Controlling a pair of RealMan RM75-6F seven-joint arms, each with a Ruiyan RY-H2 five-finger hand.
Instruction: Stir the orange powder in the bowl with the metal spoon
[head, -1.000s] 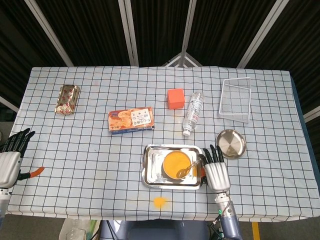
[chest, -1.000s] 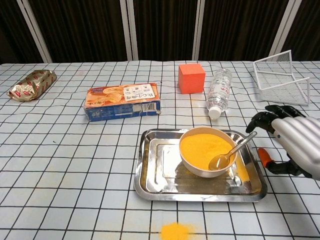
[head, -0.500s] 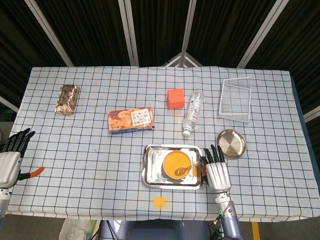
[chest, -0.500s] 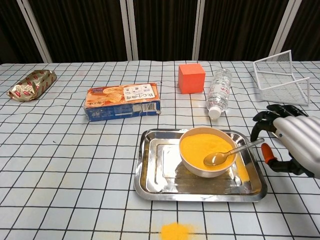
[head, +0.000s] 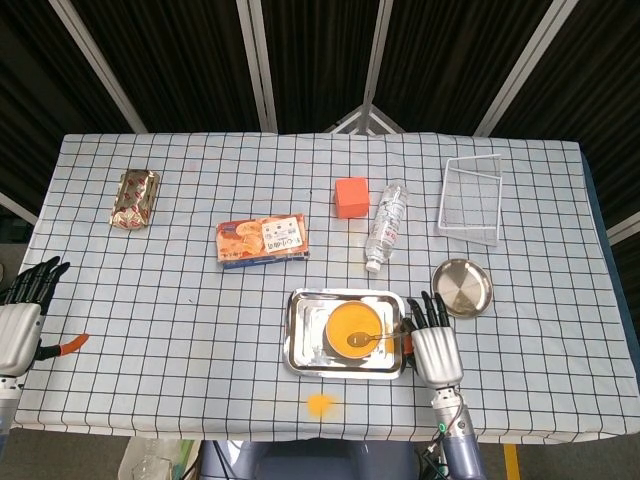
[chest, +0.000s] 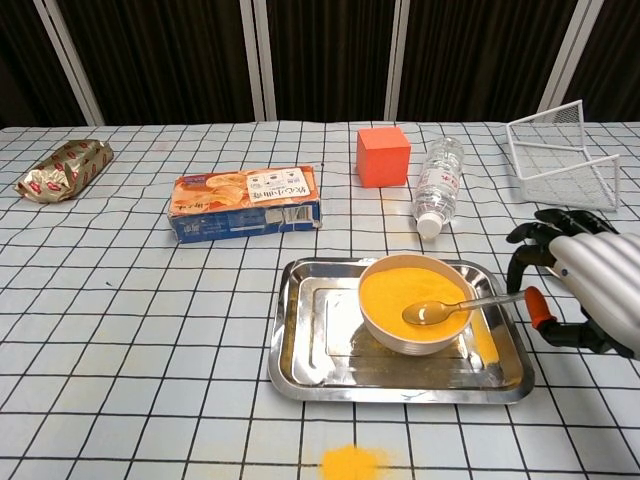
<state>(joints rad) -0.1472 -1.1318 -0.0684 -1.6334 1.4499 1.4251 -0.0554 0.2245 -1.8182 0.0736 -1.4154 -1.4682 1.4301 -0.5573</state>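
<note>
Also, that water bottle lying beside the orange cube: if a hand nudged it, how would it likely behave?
The water bottle lies on its side, so it would probably roll rather than slide. It looks like clear thin plastic, likely light and slightly squashy under a grip. Rolling left, the orange cube beside it might stop it.

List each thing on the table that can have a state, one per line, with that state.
metal spoon: tip in the powder, handle held by the right hand
bowl: upright in the tray, holds orange powder
water bottle: lying on its side
wire basket: tipped on its side
left hand: fingers apart, holds nothing
spilled powder: on the cloth in front of the tray
</note>
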